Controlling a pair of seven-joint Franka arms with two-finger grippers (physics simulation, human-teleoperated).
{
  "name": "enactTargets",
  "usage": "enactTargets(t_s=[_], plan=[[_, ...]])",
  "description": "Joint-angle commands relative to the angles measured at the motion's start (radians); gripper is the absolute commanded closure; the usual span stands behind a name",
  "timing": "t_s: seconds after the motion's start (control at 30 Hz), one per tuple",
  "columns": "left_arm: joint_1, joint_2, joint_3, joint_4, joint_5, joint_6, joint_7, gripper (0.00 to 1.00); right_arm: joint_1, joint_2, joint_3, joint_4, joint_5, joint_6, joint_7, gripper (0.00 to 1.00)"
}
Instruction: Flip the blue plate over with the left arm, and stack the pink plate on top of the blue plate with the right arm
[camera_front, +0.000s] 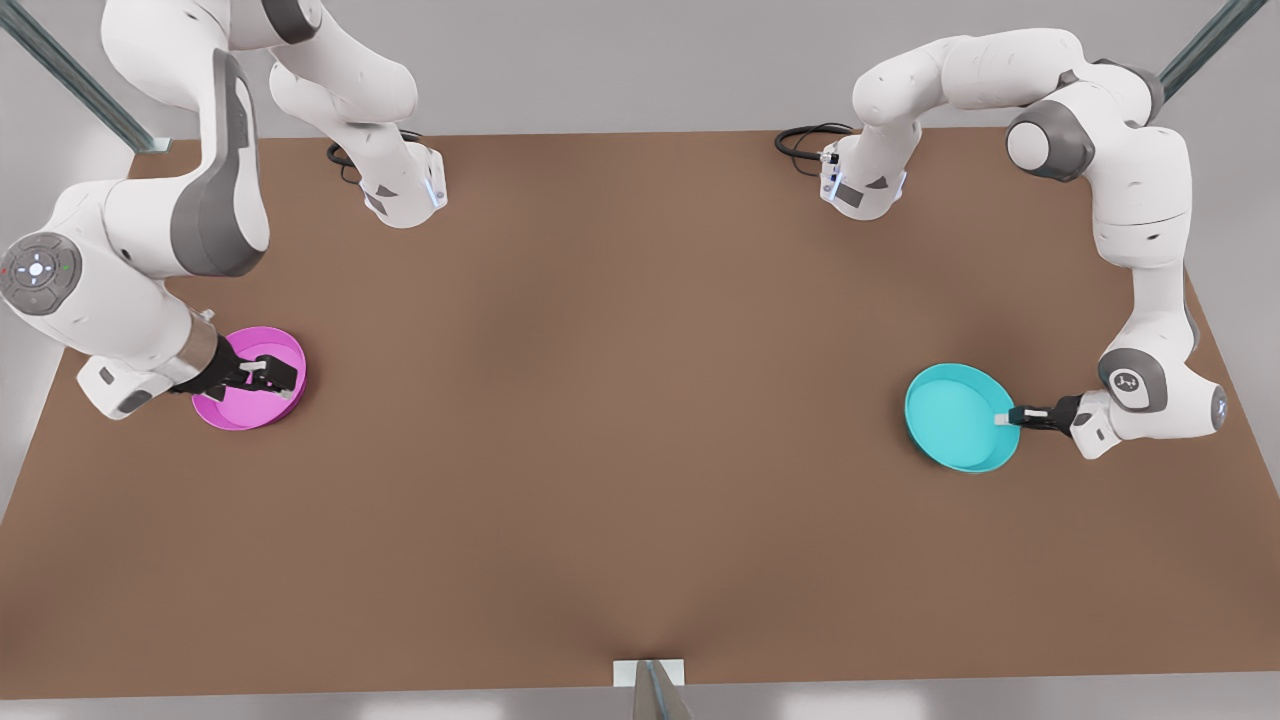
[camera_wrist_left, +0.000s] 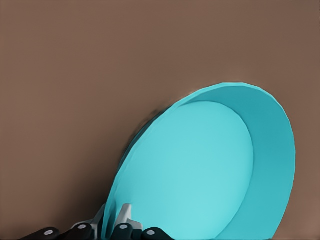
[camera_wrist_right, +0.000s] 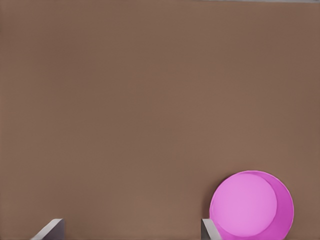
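Blue plate (camera_front: 958, 415): turquoise, shallow, sloping rim; at the front view's right on the table (camera_front: 620, 400), tilted, hollow side showing, flip begun but unfinished; left end effector (camera_front: 1003, 418) clamped on its rim; pink plate (camera_front: 240, 392): magenta, same size, upright at the front view's left, unstacked; right end effector (camera_front: 258, 374) above it, fingers apart, empty

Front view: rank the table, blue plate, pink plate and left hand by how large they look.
1. table
2. blue plate and pink plate: near equal, not ranked; the open right hand above the pink one hides part of it
3. left hand, clamped on the blue plate's rim
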Motion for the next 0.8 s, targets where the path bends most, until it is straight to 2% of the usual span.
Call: enactTargets(t_s=[0.0,0.67,0.77], plan=[[0.001,0.0,0.0,0.0,-0.001,0.0,0.0,0.75,-0.003,-0.001,0.0,-0.001,0.0,0.0,0.0,0.0],[-0.015,-0.029,0.006,0.015,0.006,-0.079,-0.006,0.79,-0.006,0.003,0.0,0.002,-0.001,0.004,-0.002,0.0],[-0.038,-0.037,0.009,0.074,0.111,-0.131,-0.021,0.79,-0.001,0.003,0.0,0.001,0.002,0.004,-0.003,0.0]])
